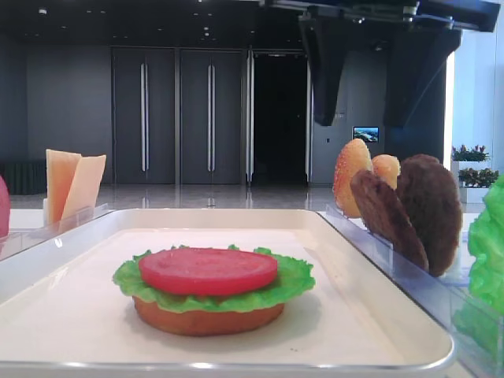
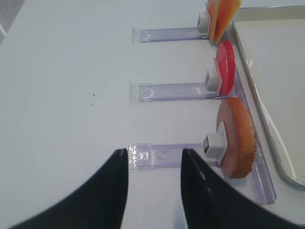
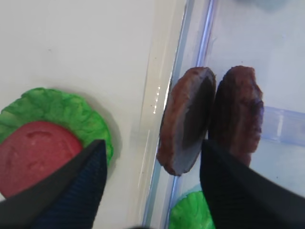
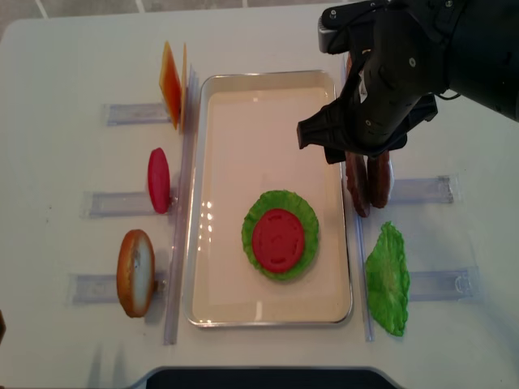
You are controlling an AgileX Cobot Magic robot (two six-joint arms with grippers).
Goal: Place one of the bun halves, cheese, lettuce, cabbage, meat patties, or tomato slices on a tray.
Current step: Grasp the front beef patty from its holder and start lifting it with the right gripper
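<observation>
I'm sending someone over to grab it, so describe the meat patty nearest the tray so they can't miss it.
Find the cream-white tray mid-table. In the clear rack along its right edge, two dark brown meat patties stand on edge. Take the one closest to the tray; unlike the tan seeded buns behind, it is dark and grainy.

Tray (image 4: 203, 203): smooth, glossy cream-coated metal, light glinting off the rim. Racks (image 2: 167, 90): clear, shiny plastic. Patties (image 3: 236, 112): rough, grainy, matt brown. Tomato slice (image 1: 208, 270): smooth, faint sheen. Lettuce (image 4: 388, 279): ruffled, matt green. Tabletop (image 2: 62, 95): plain matt white.
</observation>
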